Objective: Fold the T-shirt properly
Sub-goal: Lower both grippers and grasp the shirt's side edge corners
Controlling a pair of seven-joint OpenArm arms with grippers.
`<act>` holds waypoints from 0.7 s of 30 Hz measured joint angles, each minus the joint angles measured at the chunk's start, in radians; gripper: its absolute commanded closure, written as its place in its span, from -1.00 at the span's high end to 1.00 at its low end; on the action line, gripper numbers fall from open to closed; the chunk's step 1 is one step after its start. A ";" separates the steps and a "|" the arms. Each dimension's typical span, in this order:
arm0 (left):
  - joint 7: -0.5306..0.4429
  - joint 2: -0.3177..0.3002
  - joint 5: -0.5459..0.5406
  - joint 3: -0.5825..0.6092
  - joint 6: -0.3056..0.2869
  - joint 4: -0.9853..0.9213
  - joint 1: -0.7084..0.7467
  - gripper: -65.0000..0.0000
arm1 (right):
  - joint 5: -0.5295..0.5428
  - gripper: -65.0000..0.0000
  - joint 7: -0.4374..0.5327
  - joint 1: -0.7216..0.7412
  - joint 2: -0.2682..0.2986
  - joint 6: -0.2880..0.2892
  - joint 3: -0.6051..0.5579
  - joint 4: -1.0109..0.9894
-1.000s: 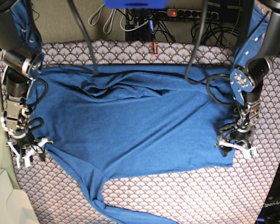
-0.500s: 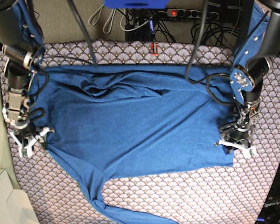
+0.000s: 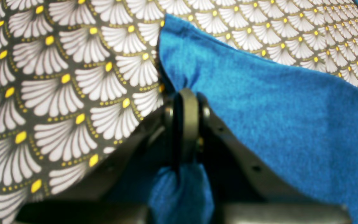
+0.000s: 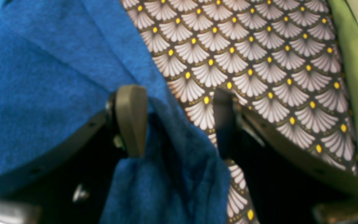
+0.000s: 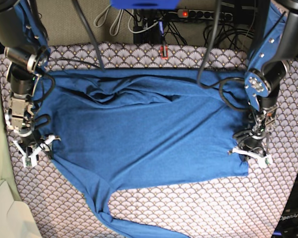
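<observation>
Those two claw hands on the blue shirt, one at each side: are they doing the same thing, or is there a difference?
The left gripper is shut, pinching a fold of the T-shirt between its pads; the right gripper stands open, cloth lying loose between its fingers. In the base view the left gripper sits at the shirt's near right corner, the right gripper at its left edge. Both are down at the patterned table cloth.
</observation>
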 measured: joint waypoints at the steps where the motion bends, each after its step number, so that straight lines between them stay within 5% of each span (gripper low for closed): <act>1: 0.000 0.000 0.000 0.000 0.000 0.000 0.000 -0.98 | 0.000 0.07 -0.001 0.000 -0.003 0.000 0.000 0.000; 18: -0.020 0.000 -0.005 0.000 -0.007 0.008 0.019 -0.98 | 0.008 0.04 0.021 0.000 -0.014 0.000 0.000 -0.069; 21: -0.019 0.000 -0.005 0.000 -0.007 0.008 0.019 -0.98 | 0.008 -0.15 0.021 0.001 -0.014 0.000 0.000 -0.069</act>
